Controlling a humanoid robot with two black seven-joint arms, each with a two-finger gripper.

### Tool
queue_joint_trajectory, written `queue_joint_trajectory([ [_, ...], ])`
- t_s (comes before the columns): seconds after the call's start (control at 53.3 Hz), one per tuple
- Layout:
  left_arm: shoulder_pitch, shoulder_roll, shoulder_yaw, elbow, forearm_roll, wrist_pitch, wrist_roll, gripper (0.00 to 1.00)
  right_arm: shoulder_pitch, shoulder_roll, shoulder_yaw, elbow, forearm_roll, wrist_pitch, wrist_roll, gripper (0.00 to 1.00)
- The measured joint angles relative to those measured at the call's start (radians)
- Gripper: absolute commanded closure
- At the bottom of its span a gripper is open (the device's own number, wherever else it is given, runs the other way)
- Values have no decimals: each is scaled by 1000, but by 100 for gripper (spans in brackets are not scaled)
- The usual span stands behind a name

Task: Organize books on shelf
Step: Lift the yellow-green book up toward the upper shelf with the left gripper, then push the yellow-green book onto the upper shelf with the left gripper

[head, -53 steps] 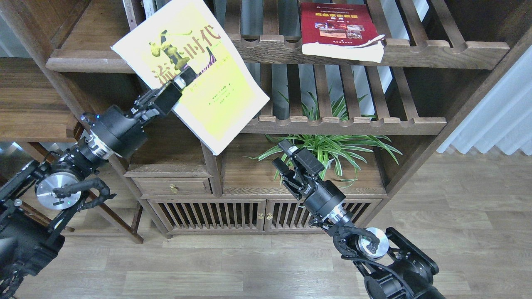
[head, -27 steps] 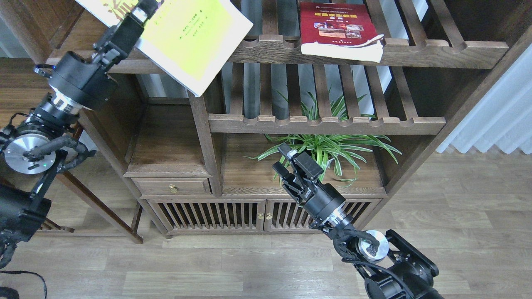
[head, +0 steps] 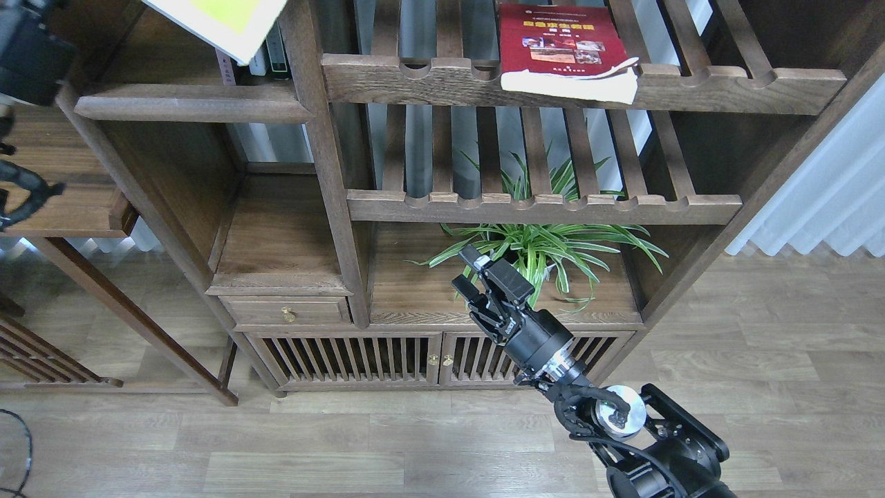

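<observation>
Only the head view. Upper left of frame: a corner of the yellow-green book [head: 221, 24] pokes down from the top edge, tilted, white border showing, above the solid brown shelf [head: 187, 107]. It hangs over the back of that shelf, just in front of a few thin upright books [head: 269, 59] standing there; contact with them cannot be told.

Left arm [head: 24, 55]: only a dark bulk at the upper left edge, with cabling lower down. Left tool is out of frame, so its state cannot be read.

Top centre-right: red book [head: 556, 45] lies flat on the upper slatted rack [head: 726, 86], cover up, small photos on it. Its white page edge overhangs the notched front rail, and the lower corner curls.

Middle: second slatted rack [head: 539, 206], bare. Below it, a green spider plant [head: 546, 249] sits in the lower compartment.

Right tool [head: 477, 277]: lower centre, in front of the plant's left leaves, pointing up and left. Fingers spread apart, nothing between them. It is well apart from both books. The right arm runs down to the lower right corner.

Bottom: drawer [head: 287, 311] with a brass knob, slatted cabinet doors [head: 346, 358], wood floor [head: 415, 443].
</observation>
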Motion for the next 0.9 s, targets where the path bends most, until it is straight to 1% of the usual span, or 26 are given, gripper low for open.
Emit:
queue_joint_trajectory([
  [0.244,0,78,-34,0,-47,0,0,91,-6,0,-17,-3,-8,0,1,17],
  [0.732,-20,151,-81,2,-73,0,-1,90,-7,0,-18,-12,-11,0,1,13],
  [0.901,-19,206,-106,12,-74,0,-1,90,-7,0,-18,-14,-11,0,1,13],
])
